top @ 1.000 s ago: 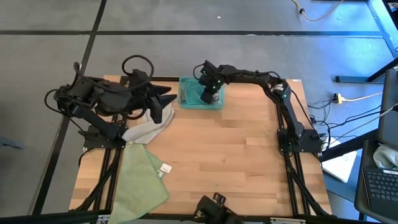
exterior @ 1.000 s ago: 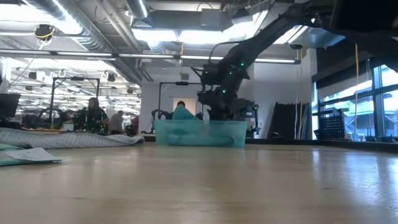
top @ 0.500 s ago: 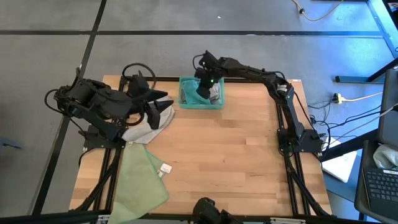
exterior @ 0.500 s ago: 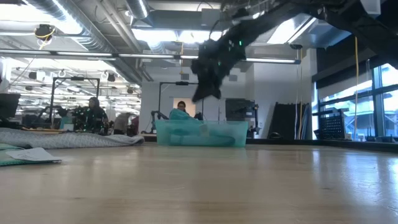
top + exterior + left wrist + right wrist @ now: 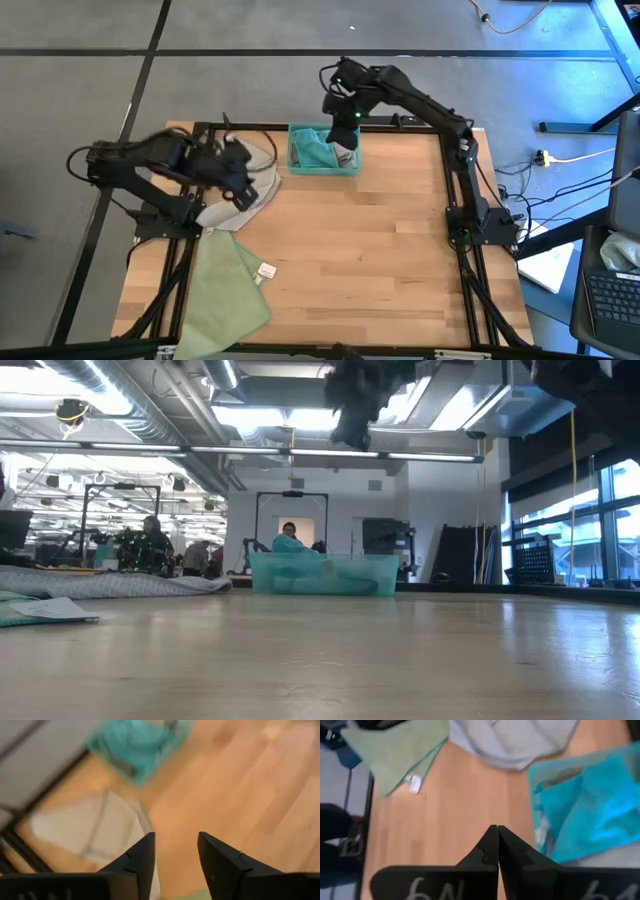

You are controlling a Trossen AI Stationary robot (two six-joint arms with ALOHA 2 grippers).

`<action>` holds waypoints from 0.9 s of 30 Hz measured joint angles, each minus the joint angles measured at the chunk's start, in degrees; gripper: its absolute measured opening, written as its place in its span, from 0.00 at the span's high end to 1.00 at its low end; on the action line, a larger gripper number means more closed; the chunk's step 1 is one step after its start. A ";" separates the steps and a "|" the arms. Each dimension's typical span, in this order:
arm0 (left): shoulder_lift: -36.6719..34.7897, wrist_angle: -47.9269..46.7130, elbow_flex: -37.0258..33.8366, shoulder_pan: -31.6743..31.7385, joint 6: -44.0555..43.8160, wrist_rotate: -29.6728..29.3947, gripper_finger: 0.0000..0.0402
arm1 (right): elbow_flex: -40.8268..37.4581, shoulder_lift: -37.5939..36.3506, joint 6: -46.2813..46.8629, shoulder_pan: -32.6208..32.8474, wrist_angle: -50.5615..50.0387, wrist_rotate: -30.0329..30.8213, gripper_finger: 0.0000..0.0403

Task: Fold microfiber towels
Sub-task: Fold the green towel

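A teal plastic bin (image 5: 322, 150) at the table's far edge holds a crumpled teal towel (image 5: 590, 810). My right gripper (image 5: 345, 118) is shut and empty, high above the bin, at the top of the low view (image 5: 355, 410). A light grey towel (image 5: 255, 190) lies rumpled on the table at the far left. My left gripper (image 5: 175, 845) is open and empty above the grey towel's near part (image 5: 240, 185). A pale green towel (image 5: 230, 290) with a white tag (image 5: 266, 270) lies flat at the near left corner and overhangs the near edge.
Bare wooden table top (image 5: 370, 260) spreads from the middle to the right and near edges. The black frame rails (image 5: 450, 200) run along the table's sides. People and equipment show in the room beyond the bin (image 5: 322, 573).
My right gripper has risen straight up out of the bin, shut and empty, and the teal towel has stayed inside. My left gripper has come down and toward the table's near edge above the grey towel.
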 joint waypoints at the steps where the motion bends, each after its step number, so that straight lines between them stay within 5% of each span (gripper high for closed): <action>1: -0.77 0.00 -2.99 0.08 -1.46 1.32 0.67 | 0.00 -0.81 0.14 0.30 -1.72 0.31 0.99; 5: -3.38 0.15 -14.42 0.51 -8.01 7.88 0.71 | 0.00 -4.20 2.88 2.12 -4.36 2.88 0.98; 11: -4.44 9.86 -24.70 -2.29 -6.32 22.12 0.75 | 0.00 -8.92 7.56 6.26 -4.67 4.74 0.97; 19: -4.45 22.98 -32.22 -8.22 -8.00 23.85 0.85 | 0.00 -13.00 8.54 12.29 -10.37 10.35 0.97; 27: -4.44 33.23 -39.13 -7.12 -0.54 33.86 0.99 | -0.02 -17.05 16.26 18.62 -9.42 10.40 0.97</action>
